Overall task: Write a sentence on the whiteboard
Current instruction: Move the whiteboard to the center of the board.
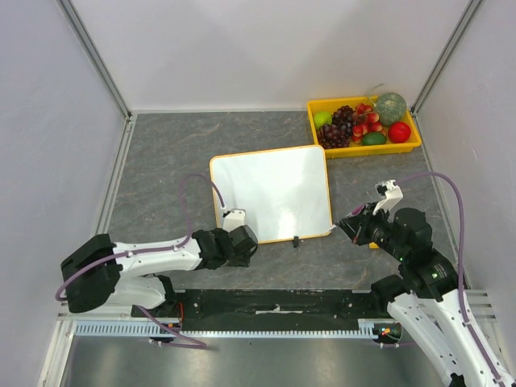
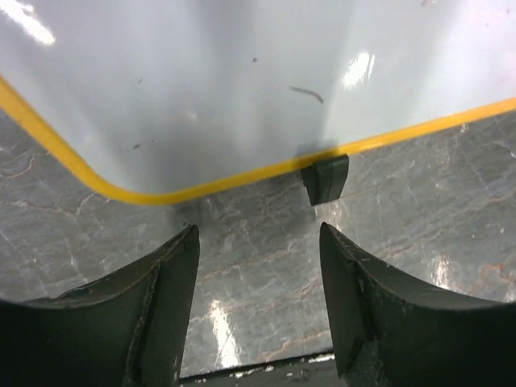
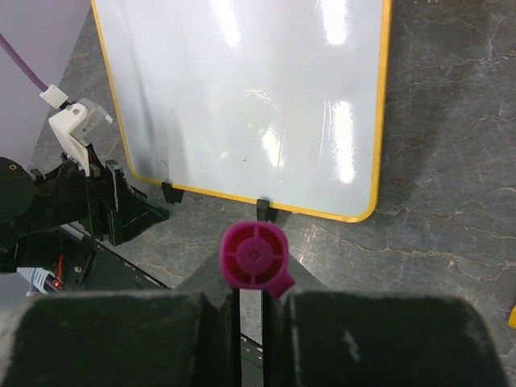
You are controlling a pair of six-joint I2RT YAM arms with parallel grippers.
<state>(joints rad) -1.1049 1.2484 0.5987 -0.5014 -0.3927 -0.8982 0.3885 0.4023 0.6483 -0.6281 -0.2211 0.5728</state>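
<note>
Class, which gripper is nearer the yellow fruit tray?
Right. The right gripper is on the yellow tray's side of the whiteboard; the left gripper is diagonally across the whiteboard from it.

we are looking at bright, even light coming from overhead. glare streaks are shining on the whiteboard (image 3: 242, 105) in both wrist views, and smaller highlights are glinting off the bench (image 2: 250, 274). a soft shadow is hugging the board's edge. the left fingers (image 2: 153, 314) are looming dark and blurred.
</note>
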